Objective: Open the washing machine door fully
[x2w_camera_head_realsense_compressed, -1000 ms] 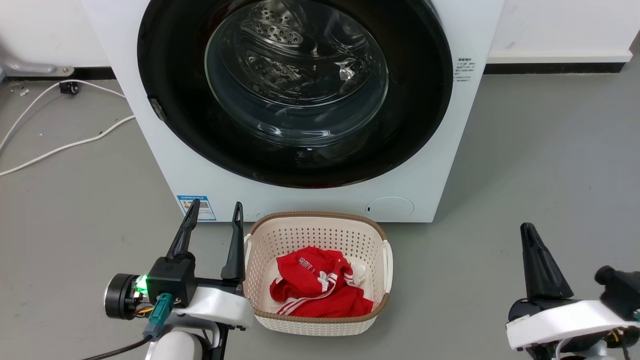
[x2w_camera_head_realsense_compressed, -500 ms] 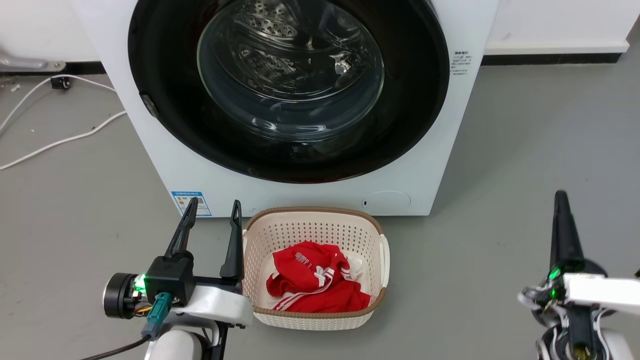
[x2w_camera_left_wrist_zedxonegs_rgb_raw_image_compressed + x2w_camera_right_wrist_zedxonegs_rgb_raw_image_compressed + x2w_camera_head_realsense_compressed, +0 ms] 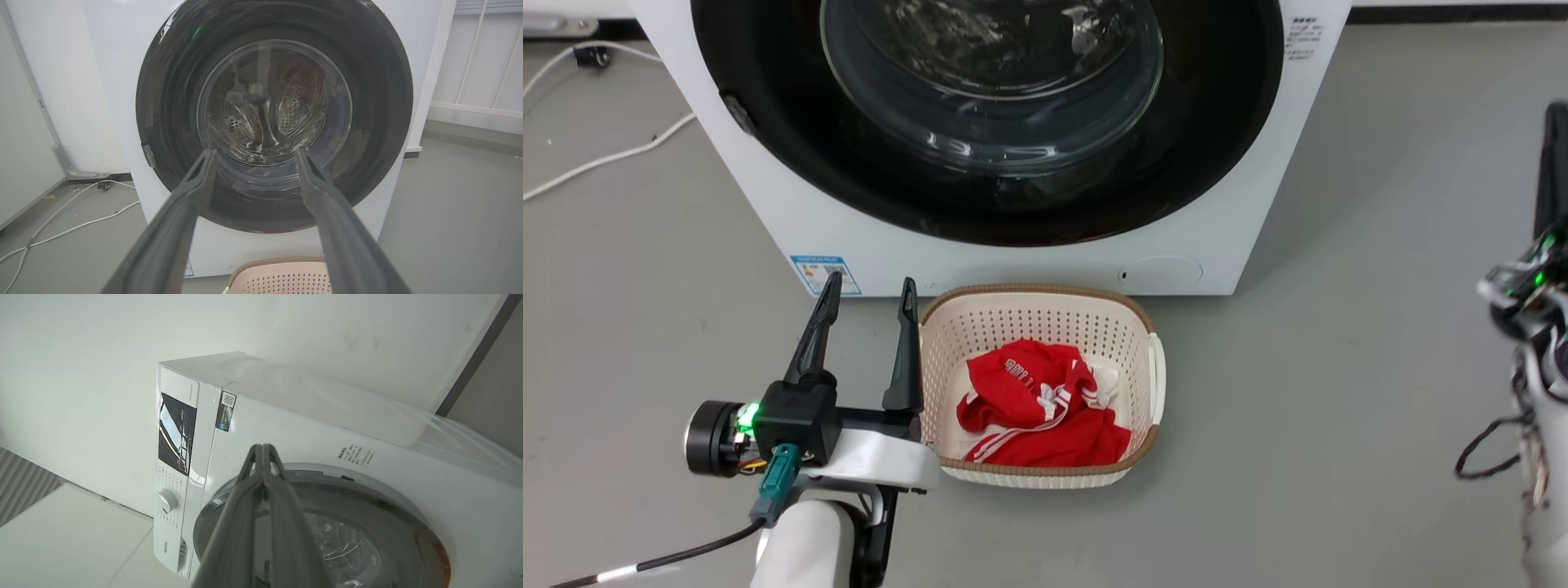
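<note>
Right gripper (image 3: 263, 451) (pinched closed, empty) is rising toward the still-closed washing machine door (image 3: 992, 122); left gripper (image 3: 871, 282) is idling, spread.

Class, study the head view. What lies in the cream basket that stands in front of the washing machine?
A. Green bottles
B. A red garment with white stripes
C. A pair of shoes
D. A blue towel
B: a crumpled red garment with white stripes lies in the basket, which stands before the washing machine and beside the open left gripper.
</note>
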